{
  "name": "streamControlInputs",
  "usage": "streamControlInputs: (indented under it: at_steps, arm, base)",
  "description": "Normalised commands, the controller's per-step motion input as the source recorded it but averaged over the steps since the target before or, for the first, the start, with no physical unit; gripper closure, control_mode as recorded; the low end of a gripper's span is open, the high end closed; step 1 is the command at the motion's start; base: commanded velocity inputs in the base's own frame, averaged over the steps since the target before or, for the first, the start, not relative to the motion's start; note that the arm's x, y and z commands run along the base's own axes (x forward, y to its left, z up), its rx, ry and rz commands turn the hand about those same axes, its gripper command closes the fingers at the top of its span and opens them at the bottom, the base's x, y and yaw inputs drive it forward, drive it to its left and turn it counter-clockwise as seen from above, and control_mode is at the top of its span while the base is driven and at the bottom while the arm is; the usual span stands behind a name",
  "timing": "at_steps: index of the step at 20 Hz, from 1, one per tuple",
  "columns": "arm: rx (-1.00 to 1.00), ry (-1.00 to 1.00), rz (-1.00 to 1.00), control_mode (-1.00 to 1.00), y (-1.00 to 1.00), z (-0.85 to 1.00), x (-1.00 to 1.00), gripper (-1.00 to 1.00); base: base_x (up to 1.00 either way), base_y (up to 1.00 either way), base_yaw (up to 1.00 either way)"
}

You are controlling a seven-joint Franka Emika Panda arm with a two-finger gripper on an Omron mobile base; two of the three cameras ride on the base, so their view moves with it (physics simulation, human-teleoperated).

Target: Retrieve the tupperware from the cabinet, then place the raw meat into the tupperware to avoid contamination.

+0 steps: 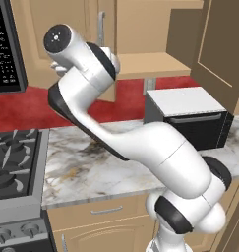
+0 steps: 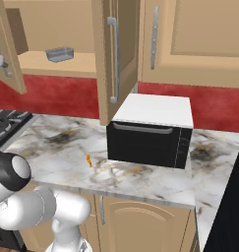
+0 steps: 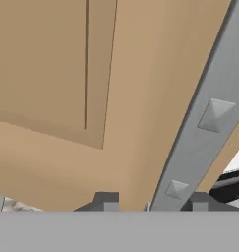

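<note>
In the right base view, going left to right: the cabinet [image 2: 67,61] stands open, and the tupperware [image 2: 59,54] sits on its shelf, well back and toward the left. Below, on the marble counter [image 2: 47,147], the meat [image 2: 89,160] lies as a small orange sliver, just left of the black oven [image 2: 150,133] with the white top. A cabinet door [image 2: 116,54] with a silver handle hangs open above the oven's left side.

In the hand view, the gripper [image 3: 153,202] is close against a tan door panel [image 3: 67,74]. Its fingers [image 3: 107,201] are spread, one on each side of the lower end of the grey handle [image 3: 209,113], which runs up to the right between them; whether they touch it I cannot tell.

The tupperware and meat are well apart from the fingers.
</note>
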Motion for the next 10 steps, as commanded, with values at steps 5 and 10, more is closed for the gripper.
streamControlInputs:
  at_steps: [5,10]
  arm:
    - [-0.12,0.01,0.0,-1.0,0.79,0.0,-0.71,1.0]
    - [-0.15,0.04,0.0,-1.0,0.81,0.0,-0.56,1.0]
  base:
    - [0.0,0.0,0.0]
    - [0.0,0.0,0.0]
